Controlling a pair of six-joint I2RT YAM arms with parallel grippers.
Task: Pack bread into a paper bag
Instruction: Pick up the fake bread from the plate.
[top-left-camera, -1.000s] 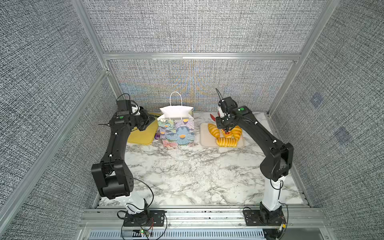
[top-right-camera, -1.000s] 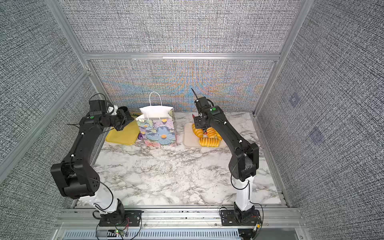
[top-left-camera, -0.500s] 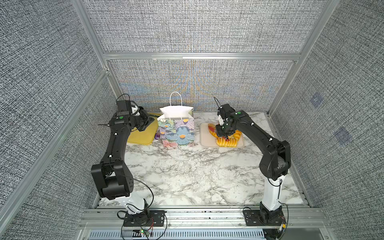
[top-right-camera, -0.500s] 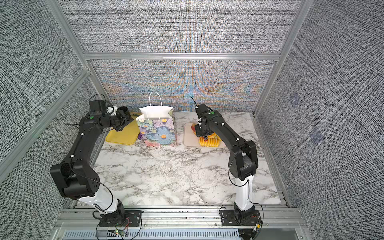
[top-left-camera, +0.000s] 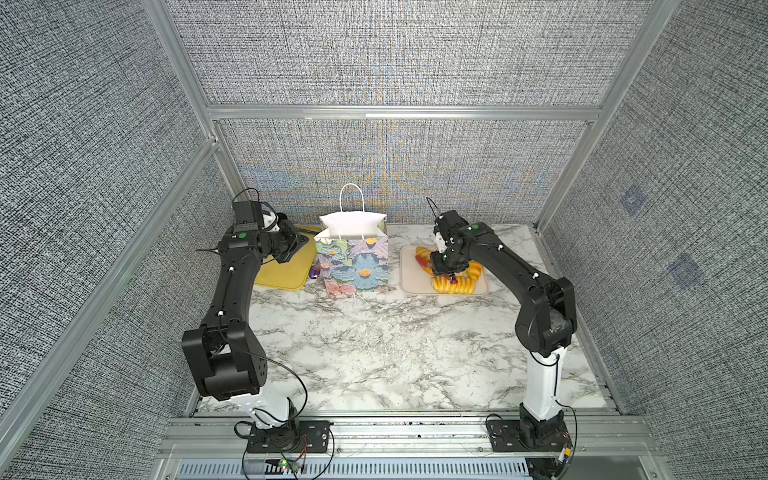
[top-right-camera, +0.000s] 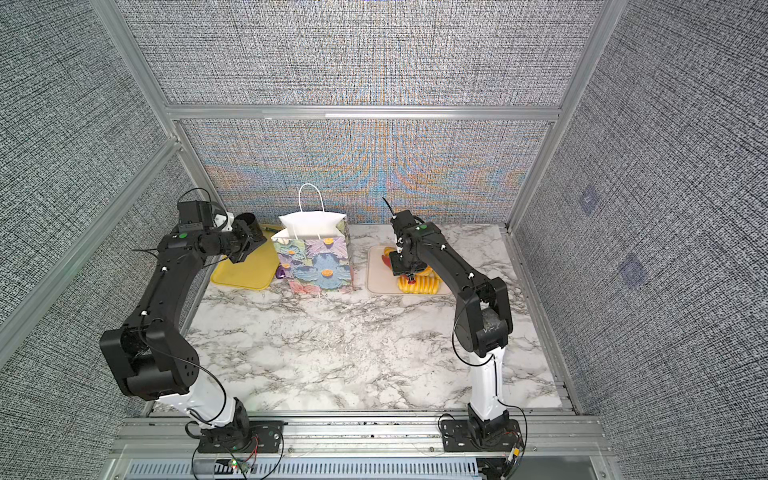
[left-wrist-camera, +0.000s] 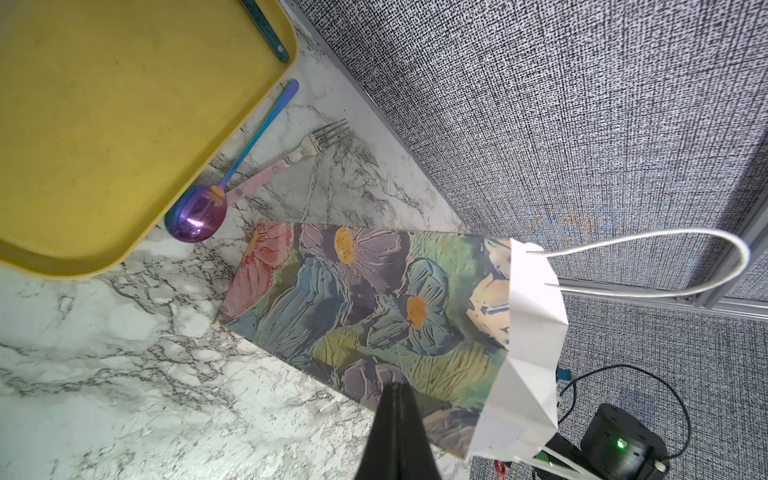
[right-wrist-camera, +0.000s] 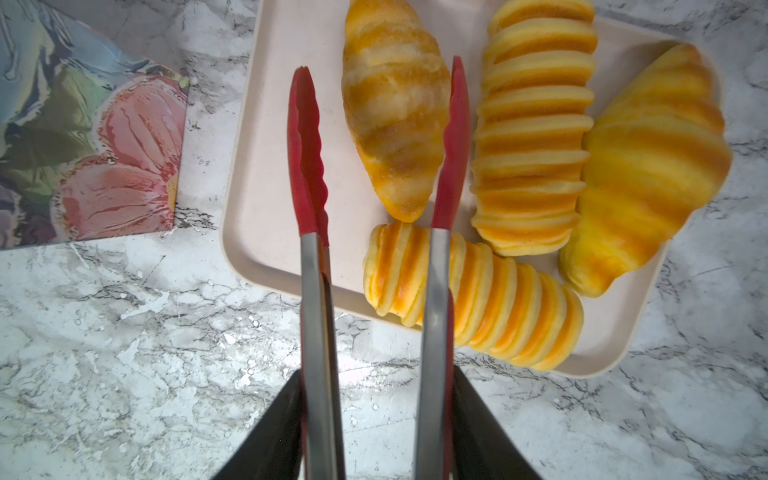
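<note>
In both top views the paper bag (top-left-camera: 353, 257) stands upright on the desk (top-left-camera: 374, 353), and the right end effector (top-left-camera: 448, 266) hides part of the bread (top-left-camera: 457, 284) on its tray (top-left-camera: 409, 276).

Left wrist: the left end effector (left-wrist-camera: 395, 399), cropped, is closed and empty.

Right wrist: the right end effector, mostly out of frame, clamps tongs (right-wrist-camera: 313, 291) straddling one croissant (right-wrist-camera: 395, 124).
</note>
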